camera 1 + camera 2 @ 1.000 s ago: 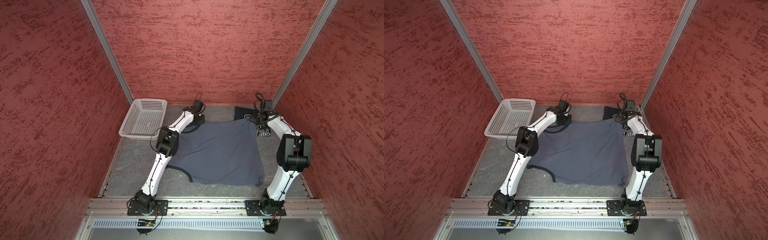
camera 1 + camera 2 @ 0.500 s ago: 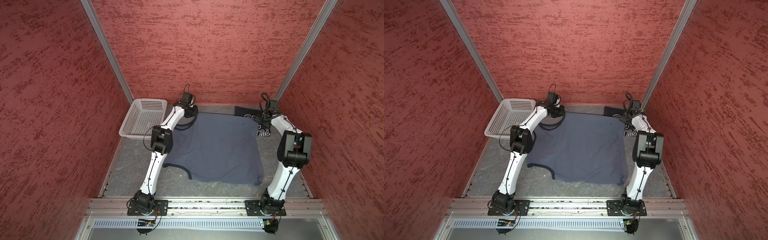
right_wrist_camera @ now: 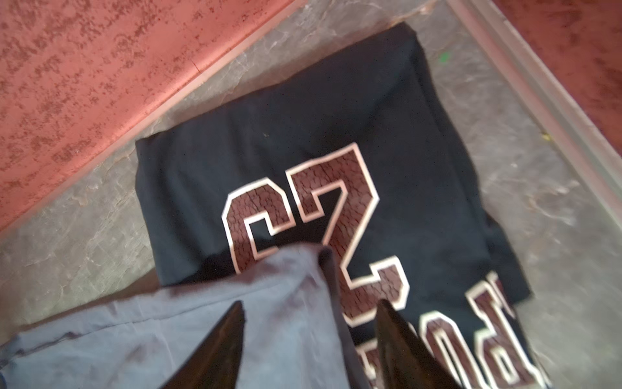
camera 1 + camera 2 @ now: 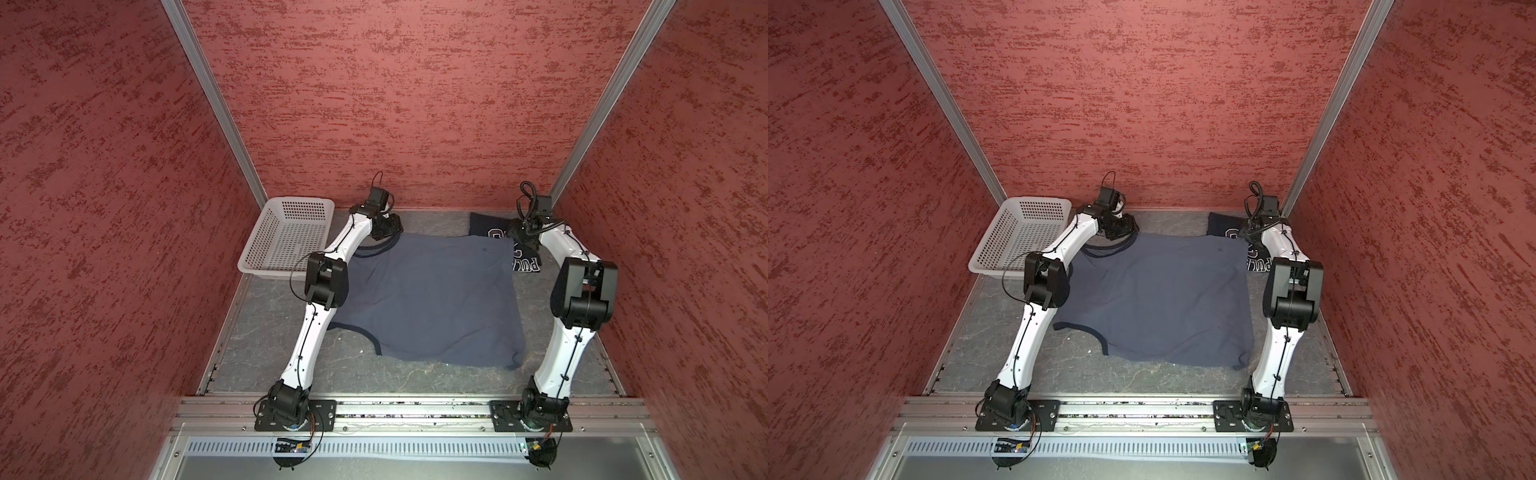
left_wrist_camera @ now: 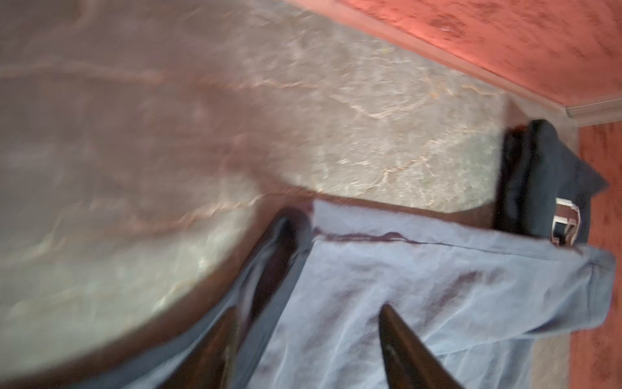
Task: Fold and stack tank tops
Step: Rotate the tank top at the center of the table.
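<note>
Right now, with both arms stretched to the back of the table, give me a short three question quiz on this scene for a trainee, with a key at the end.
1. True or false: the blue-grey tank top lies inside the white basket.
2. The folded navy tank top is: A) partly under a corner of the blue-grey tank top; B) in the white basket; C) hanging in the air.
3. Fill in: the jaws of the left pincer and the right pincer stand ____.
Key: 1 false; 2 A; 3 open.
</note>
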Action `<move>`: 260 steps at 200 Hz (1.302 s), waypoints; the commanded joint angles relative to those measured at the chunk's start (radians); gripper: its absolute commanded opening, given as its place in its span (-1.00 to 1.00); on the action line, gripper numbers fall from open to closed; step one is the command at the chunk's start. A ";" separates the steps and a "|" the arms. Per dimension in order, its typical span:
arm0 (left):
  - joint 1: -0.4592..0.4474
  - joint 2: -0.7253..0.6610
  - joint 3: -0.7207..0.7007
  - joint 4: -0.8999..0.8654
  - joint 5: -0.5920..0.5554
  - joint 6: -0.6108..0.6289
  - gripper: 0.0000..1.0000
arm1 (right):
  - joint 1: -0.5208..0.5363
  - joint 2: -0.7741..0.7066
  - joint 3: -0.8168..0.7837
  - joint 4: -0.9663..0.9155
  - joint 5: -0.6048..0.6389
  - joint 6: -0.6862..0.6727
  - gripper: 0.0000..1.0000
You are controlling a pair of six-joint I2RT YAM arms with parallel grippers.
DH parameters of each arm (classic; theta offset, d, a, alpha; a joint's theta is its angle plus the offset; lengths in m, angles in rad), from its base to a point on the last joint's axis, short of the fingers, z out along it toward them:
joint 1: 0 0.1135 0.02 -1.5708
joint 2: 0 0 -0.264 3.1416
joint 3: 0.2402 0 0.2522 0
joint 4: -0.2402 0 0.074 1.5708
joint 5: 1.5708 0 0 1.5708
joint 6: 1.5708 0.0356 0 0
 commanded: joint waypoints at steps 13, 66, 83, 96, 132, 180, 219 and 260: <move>-0.073 -0.349 -0.364 -0.057 -0.133 0.049 0.58 | 0.008 -0.246 -0.225 -0.040 0.017 0.050 0.42; -0.215 -0.735 -1.059 0.199 -0.060 -0.110 0.53 | 0.061 -0.525 -0.628 0.012 -0.065 0.093 0.40; -0.264 -0.770 -1.162 0.233 -0.037 -0.150 0.52 | 0.085 -0.559 -0.701 0.013 -0.085 0.113 0.41; -0.295 -0.775 -1.219 0.267 -0.017 -0.182 0.50 | 0.101 -0.602 -0.748 0.018 -0.091 0.129 0.41; -0.303 -0.730 -1.278 0.341 -0.005 -0.252 0.44 | 0.116 -0.602 -0.823 0.047 -0.094 0.156 0.41; -0.198 -0.680 -1.283 0.391 -0.075 -0.244 0.37 | 0.130 -0.586 -0.836 0.045 -0.102 0.165 0.41; -0.103 -0.631 -1.271 0.426 -0.118 -0.223 0.36 | 0.182 -0.640 -0.857 -0.023 -0.073 0.199 0.41; -0.082 -0.616 -1.233 0.424 -0.131 -0.213 0.40 | 0.290 -0.742 -0.931 -0.122 -0.046 0.294 0.38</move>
